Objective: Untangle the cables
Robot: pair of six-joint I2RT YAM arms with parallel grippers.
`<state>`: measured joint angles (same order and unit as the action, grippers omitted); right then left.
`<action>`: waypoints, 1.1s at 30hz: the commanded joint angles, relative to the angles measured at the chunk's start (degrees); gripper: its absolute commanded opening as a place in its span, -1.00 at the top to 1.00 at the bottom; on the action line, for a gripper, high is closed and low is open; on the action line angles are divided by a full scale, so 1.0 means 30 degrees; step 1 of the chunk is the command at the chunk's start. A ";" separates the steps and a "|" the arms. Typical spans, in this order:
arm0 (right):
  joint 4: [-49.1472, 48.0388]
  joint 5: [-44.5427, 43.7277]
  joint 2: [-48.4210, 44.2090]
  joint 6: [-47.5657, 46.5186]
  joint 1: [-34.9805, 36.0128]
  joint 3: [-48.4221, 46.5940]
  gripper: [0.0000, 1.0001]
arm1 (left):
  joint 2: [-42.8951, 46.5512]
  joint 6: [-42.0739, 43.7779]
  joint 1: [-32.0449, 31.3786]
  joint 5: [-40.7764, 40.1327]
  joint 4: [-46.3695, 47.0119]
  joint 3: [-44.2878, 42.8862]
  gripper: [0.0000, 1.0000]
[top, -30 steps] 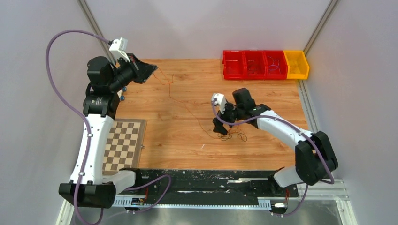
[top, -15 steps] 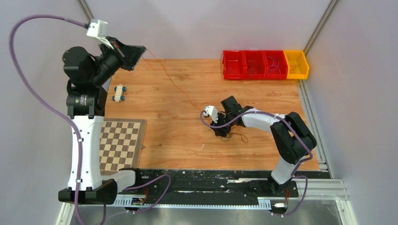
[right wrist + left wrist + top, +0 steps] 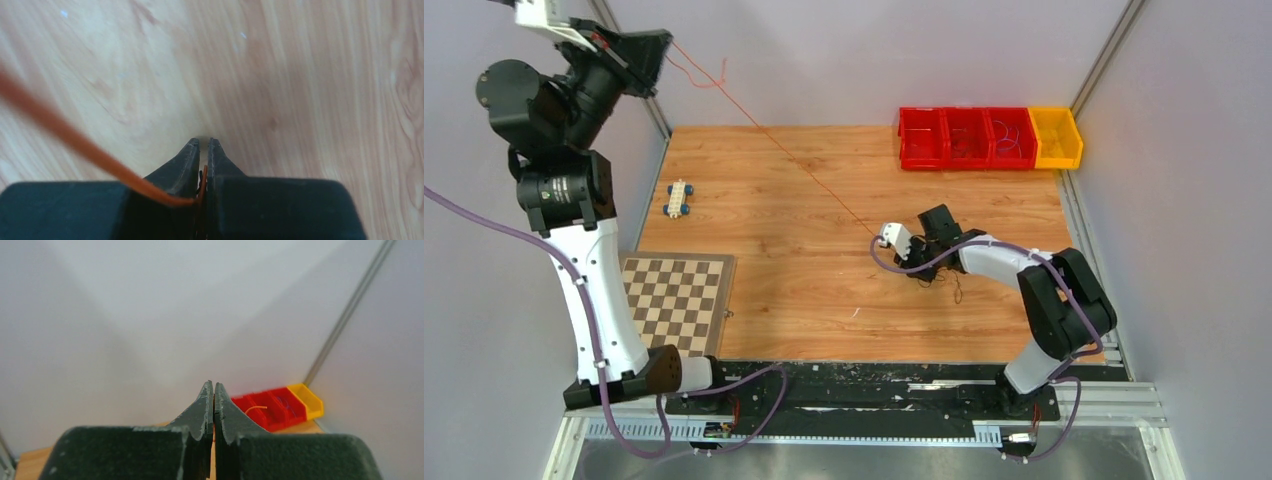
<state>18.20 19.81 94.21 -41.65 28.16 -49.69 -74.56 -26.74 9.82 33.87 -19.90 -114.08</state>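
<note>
The cables are an orange wire (image 3: 809, 175) and a dark wire whose tail (image 3: 957, 290) lies on the wooden table. The orange wire runs in a straight, taut line from my left gripper (image 3: 652, 48), held high at the far left, down to my right gripper (image 3: 916, 272) on the table. In the left wrist view, my left gripper (image 3: 213, 386) is shut with a sliver of orange between its jaws, and a loose orange end (image 3: 256, 408) curls beside it. My right gripper (image 3: 203, 143) is shut on the orange wire (image 3: 75, 142) and a dark strand.
A row of red bins (image 3: 967, 138) and a yellow bin (image 3: 1058, 138) stand at the far right of the table. A checkerboard (image 3: 679, 303) lies at the near left. A small blue-and-white toy (image 3: 680, 198) lies beyond it. Walls close in on both sides.
My left arm has risen up and to the left, drawing the orange wire taut. My right gripper has closed on the tangle and shifted slightly right.
</note>
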 commanded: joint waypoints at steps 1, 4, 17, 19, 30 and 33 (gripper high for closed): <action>0.2051 -0.1649 -0.0170 -0.1245 -0.1790 0.0986 0.78 | -0.1039 -0.1411 0.2218 -0.1795 0.1834 -0.3524 1.00; 0.2561 -0.1336 -0.0283 -0.1693 -0.3048 0.1037 0.76 | -0.1741 -0.2952 0.3408 -0.1559 0.2495 -0.4765 1.00; 0.4227 -0.0231 0.0294 -0.2495 -0.6513 0.0396 0.61 | -0.2640 -0.4714 0.5582 -0.1297 0.3954 -0.4741 1.00; 0.5073 0.0983 0.0113 -0.2184 -0.6517 -0.0238 0.52 | -0.2924 -0.6043 0.5611 0.0569 0.5778 -0.3980 1.00; 0.6799 0.5487 0.0355 0.1182 -0.3699 -0.4244 0.44 | -0.2082 -0.9436 0.3541 0.4472 1.0669 -0.1935 1.00; 0.6825 0.6764 -0.0271 0.2805 -0.3279 -0.5818 -0.08 | -0.2070 -1.0071 0.2838 0.4979 1.1702 -0.2007 1.00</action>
<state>37.60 32.05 95.55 -39.46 16.69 -60.58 -82.39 -52.47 20.18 45.17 7.11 -117.82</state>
